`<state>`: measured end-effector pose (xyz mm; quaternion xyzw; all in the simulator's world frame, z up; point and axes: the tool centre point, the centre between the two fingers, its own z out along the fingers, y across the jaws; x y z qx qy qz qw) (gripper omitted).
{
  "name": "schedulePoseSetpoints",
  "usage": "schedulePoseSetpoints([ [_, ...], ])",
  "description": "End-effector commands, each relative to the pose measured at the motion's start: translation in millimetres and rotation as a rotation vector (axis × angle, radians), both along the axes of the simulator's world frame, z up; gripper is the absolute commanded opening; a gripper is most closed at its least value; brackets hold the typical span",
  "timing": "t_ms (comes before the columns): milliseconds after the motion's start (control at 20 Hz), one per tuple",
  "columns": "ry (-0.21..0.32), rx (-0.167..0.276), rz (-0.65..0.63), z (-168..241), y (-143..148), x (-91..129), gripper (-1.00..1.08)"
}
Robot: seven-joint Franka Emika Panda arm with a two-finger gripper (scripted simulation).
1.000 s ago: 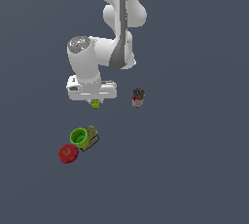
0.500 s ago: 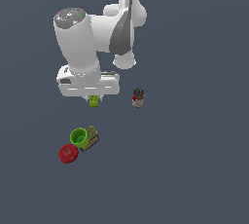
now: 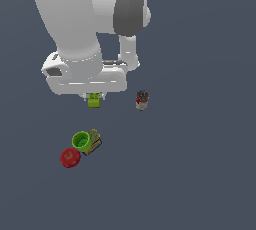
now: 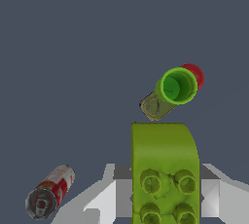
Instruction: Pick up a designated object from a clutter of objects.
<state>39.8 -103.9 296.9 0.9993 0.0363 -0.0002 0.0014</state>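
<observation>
Gripper (image 3: 94, 97) tight around lime-green brick (image 4: 164, 169).

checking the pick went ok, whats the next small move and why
Probably a little more straight lift, with the grip unchanged. The small lime-green studded plastic brick sits clamped in the gripper, apart from the round bright green cup and red apple, so nothing looks in the way.

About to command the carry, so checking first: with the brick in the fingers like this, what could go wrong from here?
1. The lime-green brick sticks well out past the gripper; a quick move might make it pivot or slip.
2. The wrist view shows little finger contact, so grip security is uncertain.
3. If dropped, it could land among the green cup, olive box and red apple, which lie near it in the exterior view.
</observation>
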Motion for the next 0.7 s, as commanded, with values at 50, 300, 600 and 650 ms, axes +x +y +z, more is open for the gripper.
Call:
schedulePoseSetpoints([
  [50, 0.0, 0.001, 0.0, 24, 5, 15, -1.0],
  [300, 0.0, 0.001, 0.0, 53, 10, 34, -1.0],
  [600, 0.0, 0.002, 0.001, 84, 16, 55, -1.0],
  [650, 0.0, 0.002, 0.001, 88, 16, 58, -1.0],
])
